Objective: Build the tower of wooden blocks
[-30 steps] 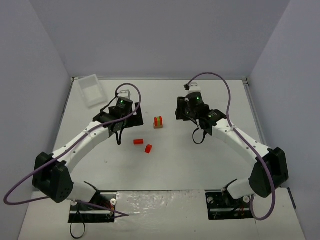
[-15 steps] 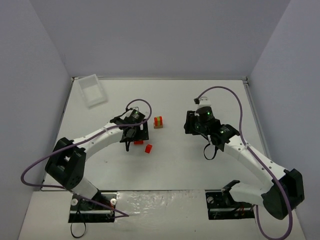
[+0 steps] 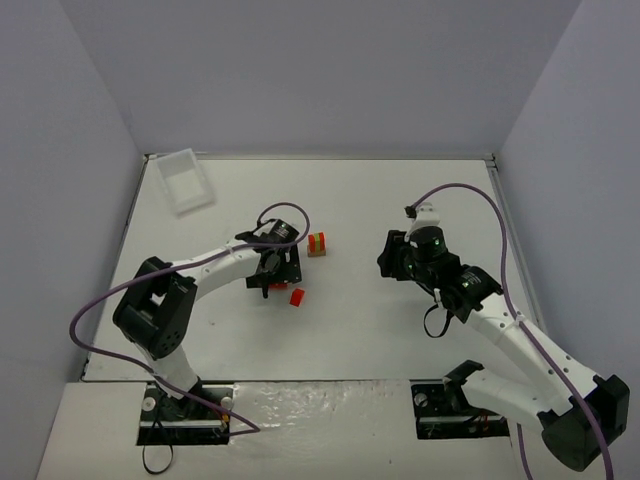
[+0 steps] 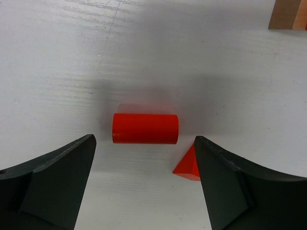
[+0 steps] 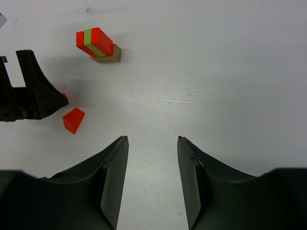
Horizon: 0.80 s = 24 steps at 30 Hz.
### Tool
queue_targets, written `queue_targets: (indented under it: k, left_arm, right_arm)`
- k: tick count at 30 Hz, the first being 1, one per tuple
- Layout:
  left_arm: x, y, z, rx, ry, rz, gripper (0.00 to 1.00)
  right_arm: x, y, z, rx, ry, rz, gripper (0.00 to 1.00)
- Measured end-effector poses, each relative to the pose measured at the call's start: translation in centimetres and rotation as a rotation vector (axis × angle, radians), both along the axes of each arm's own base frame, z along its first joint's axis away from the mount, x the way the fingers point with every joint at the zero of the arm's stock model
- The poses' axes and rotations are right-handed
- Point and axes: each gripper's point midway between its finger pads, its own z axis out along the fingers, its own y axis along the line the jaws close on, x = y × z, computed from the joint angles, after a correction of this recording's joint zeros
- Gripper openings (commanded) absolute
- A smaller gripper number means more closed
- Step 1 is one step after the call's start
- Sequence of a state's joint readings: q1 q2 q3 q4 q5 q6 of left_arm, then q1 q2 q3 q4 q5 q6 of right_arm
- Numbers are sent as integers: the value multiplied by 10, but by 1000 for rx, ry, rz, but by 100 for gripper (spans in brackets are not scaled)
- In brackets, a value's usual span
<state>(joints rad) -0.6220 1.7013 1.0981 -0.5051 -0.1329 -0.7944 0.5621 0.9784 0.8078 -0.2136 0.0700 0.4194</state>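
Observation:
The wood block tower (image 3: 317, 243) is a short stack: a tan base with red and lime-green pieces on it, also in the right wrist view (image 5: 96, 44). A red cylinder (image 4: 145, 128) lies on its side just ahead of my open left gripper (image 4: 144, 143), not touched by either finger. A red triangular block (image 4: 188, 165) lies partly hidden beneath the tip of the right finger. From above, my left gripper (image 3: 275, 273) hovers over the cylinder, with the triangular block (image 3: 297, 296) beside it. My right gripper (image 5: 152, 139) is open and empty over bare table, right of the tower.
A clear plastic tray (image 3: 185, 180) sits at the far left corner. The tower's tan base (image 4: 287, 14) shows at the top right of the left wrist view. Walls enclose the table on three sides.
My left gripper has come nearer and down over the two loose red blocks, its jaws narrowing slightly. The right arm has pulled back to the right and nearer, away from the tower.

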Motion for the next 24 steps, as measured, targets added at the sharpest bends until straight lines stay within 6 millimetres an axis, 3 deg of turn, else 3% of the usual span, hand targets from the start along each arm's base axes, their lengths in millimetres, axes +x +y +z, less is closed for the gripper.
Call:
queue_targets:
  k: [8, 11, 15, 17, 19, 24]
  left_arm:
    - [3, 1, -12, 23, 13, 15, 71]
    - [3, 3, -14, 34, 12, 19, 63]
    - [4, 4, -14, 38, 8, 26, 45]
    - [4, 4, -13, 40, 6, 29, 27]
    - [5, 4, -10, 35, -2, 32, 18]
    - [8, -1, 24, -33, -72, 28, 9]
  right_arm:
    - [-5, -3, -6, -8, 14, 1, 43]
    - [-7, -3, -8, -11, 22, 3, 43]
    - [-7, -3, -8, -9, 24, 9, 43]
    - [-8, -1, -9, -6, 27, 16, 43]
    - [-9, 0, -9, -6, 28, 27, 43]
    - [-13, 6, -8, -9, 31, 91, 43]
